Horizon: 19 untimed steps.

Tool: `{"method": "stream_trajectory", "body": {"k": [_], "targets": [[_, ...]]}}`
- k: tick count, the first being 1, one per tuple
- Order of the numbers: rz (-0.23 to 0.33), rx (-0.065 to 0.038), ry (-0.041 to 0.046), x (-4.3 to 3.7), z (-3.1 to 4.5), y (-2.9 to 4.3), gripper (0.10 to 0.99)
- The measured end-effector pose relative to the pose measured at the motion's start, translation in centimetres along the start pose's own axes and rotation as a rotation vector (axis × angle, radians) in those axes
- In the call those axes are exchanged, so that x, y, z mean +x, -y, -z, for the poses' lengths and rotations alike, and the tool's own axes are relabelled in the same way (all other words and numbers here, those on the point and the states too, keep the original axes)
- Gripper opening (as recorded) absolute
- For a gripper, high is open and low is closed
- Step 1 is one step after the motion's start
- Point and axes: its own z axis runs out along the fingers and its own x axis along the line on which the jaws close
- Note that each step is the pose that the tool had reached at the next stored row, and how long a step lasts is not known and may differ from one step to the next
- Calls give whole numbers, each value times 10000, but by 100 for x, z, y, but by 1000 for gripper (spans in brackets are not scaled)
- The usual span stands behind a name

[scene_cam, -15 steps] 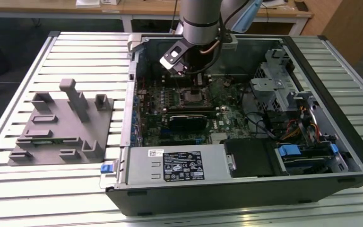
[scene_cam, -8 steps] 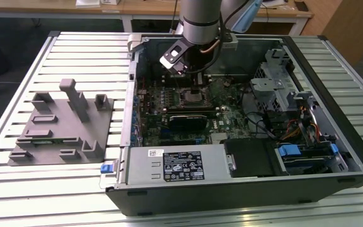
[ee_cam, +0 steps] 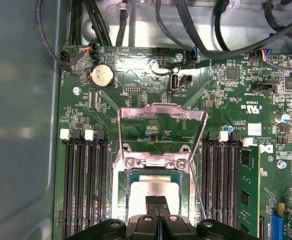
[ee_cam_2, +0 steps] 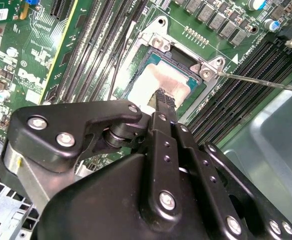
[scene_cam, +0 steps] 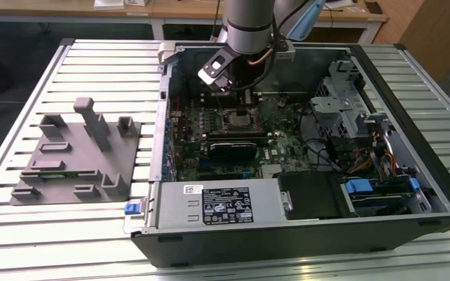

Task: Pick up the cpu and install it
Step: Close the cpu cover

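The black gripper (ee_cam_2: pixel 165 100) has its two fingers pressed together with no gap visible and nothing clamped between them. In both wrist views their joined tip stands on, or just over, the cpu (ee_cam_2: pixel 151 82), a small flat square chip with a pale silver top; actual contact cannot be told. The cpu lies flat inside the square metal-framed motherboard socket (ee_cam: pixel 158 162). The socket's silver hinged load plate (ee_cam: pixel 161 112) is swung open beyond it. Long black memory slots (ee_cam: pixel 83 185) run along both sides of the socket. In the exterior view the socket sits in an open dark computer case (scene_cam: pixel 287 249), and a grey plastic fixture with upright blocks (scene_cam: pixel 68 170) lies well apart, outside the case.
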Motion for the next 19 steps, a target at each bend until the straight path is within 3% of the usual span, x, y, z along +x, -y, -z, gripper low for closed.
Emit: {"method": "stream_trajectory", "body": {"k": [19], "targets": [[1, 1, 3, -6, 59, -2, 106]]}}
